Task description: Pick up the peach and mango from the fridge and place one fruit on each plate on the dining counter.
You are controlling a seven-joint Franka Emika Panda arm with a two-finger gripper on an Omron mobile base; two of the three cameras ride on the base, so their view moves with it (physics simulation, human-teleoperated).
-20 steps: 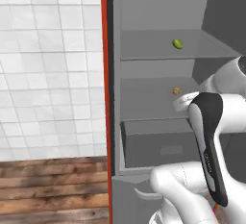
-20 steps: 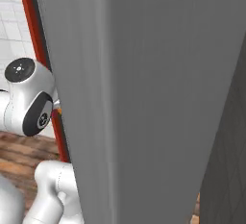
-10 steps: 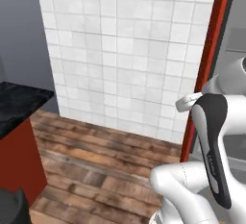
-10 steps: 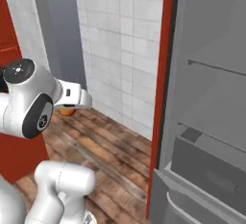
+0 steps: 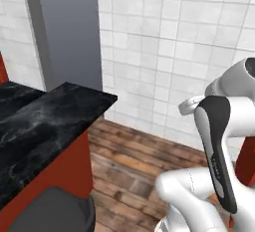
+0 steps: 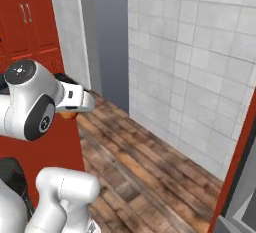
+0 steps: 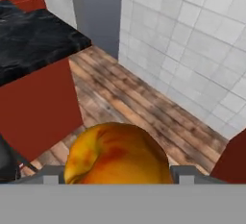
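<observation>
The gripper is clamped on the peach, which fills the lower middle of the hand view. The black-topped dining counter lies at upper left, above wooden floor.

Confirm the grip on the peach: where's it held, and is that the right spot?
The gripper is closed on the peach across its round middle, one finger on each side. That seems right: the peach is near-spherical with no handle or stem to use, so opposing contacts at its widest part should hold it steadiest.
</observation>
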